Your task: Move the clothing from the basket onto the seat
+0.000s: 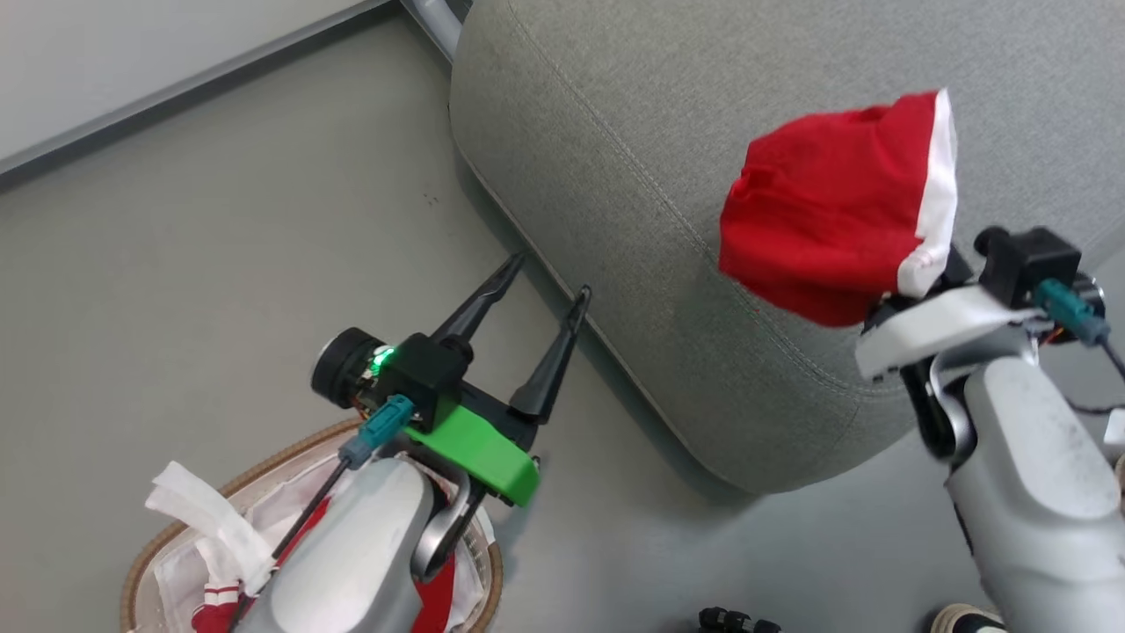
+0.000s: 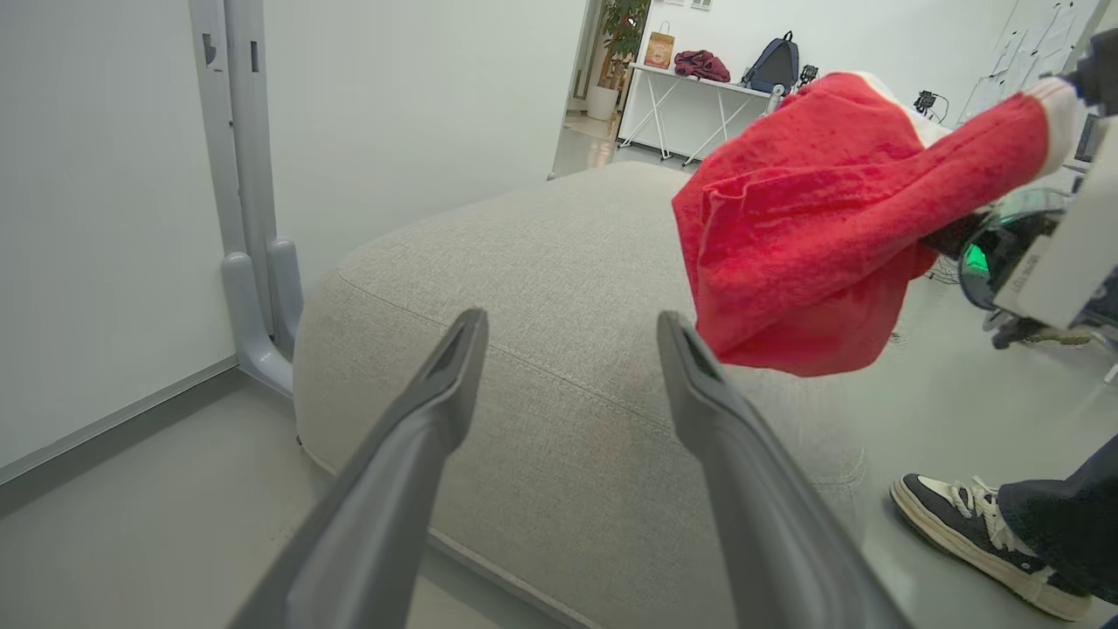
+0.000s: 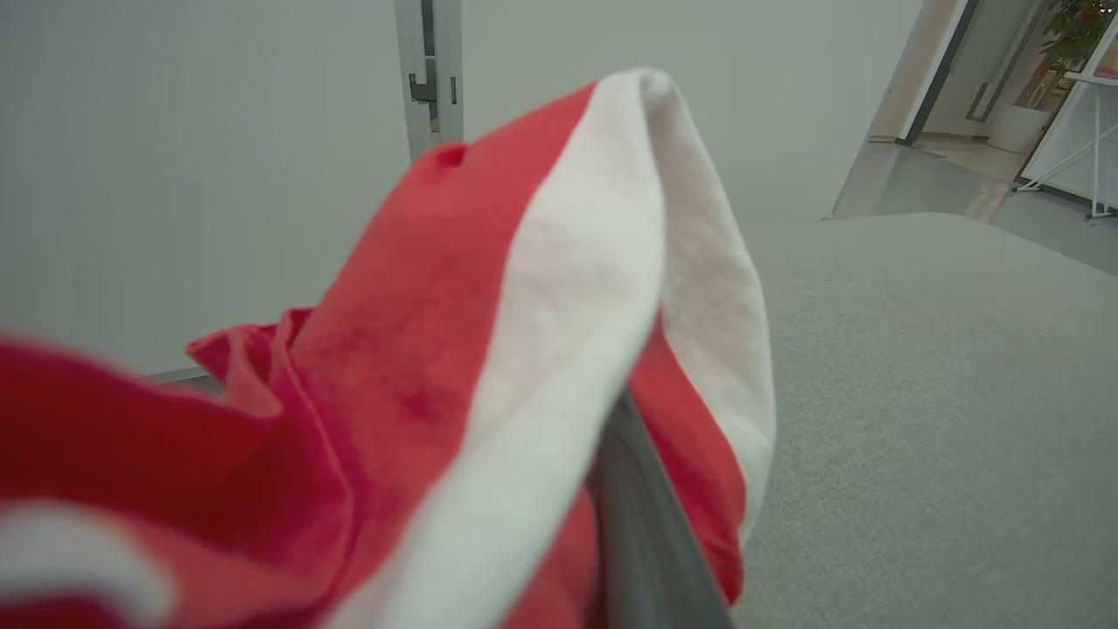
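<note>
- One red garment (image 1: pixel 826 220) hangs pinched in the right pincer (image 3: pixel 629 437) over the seat (image 1: pixel 615 132) edge;
- left pincer (image 1: pixel 552 274) spread and empty, over the floor (image 1: pixel 220 264) between basket (image 1: pixel 264 466) and seat.

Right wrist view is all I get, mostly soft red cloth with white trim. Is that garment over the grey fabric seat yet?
Observer: Yes, the soft red white-trimmed garment hangs from the right tool above the big grey woven-fabric seat, near its edge.
Operator: Is the left tool free?
Observer: Open and empty, over the floor beside the oval white basket with a brown woven rim.
Operator: Anything left inside?
Observer: More red cloth with white stripes.
</note>
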{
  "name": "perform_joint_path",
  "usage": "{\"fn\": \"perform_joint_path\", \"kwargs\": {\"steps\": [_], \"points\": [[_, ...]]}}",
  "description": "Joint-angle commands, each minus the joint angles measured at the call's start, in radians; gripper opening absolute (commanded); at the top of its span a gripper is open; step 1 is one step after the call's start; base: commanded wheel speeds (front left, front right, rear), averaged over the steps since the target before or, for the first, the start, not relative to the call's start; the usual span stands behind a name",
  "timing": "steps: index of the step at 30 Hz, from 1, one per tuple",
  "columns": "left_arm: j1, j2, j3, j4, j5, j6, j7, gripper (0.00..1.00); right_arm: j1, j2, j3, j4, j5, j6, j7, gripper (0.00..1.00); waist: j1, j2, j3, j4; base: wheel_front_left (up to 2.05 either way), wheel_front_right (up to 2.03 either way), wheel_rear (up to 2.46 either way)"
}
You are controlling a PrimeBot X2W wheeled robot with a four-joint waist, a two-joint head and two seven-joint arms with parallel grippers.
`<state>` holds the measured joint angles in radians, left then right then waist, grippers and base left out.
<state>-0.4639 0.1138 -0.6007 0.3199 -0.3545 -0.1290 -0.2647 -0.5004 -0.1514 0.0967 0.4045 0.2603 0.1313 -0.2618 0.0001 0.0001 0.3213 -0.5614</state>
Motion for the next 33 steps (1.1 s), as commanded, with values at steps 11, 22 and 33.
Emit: {"fn": "perform_joint_path", "kwargs": {"steps": [11,22,33], "points": [[-0.071,0.116,-0.003,-0.057,0.037,-0.003,0.001,1.00,-0.399,-0.165,-0.205,0.316,-0.107,-0.001,-0.005,0.00,-0.0001,-0.0001,0.265,0.142,0.00,0.00,0.00],[-0.117,0.185,0.001,-0.120,0.038,-0.003,0.001,1.00,-0.586,-0.229,-0.454,0.460,-0.237,-0.001,-0.005,0.00,-0.0001,-0.0001,0.406,0.256,0.00,0.00,0.00],[-0.117,0.211,0.025,-0.136,0.040,-0.003,0.001,1.00,-0.595,-0.192,-0.661,0.512,-0.370,-0.001,-0.005,0.80,-0.0001,-0.0001,0.467,0.293,0.00,0.00,0.00]]}}
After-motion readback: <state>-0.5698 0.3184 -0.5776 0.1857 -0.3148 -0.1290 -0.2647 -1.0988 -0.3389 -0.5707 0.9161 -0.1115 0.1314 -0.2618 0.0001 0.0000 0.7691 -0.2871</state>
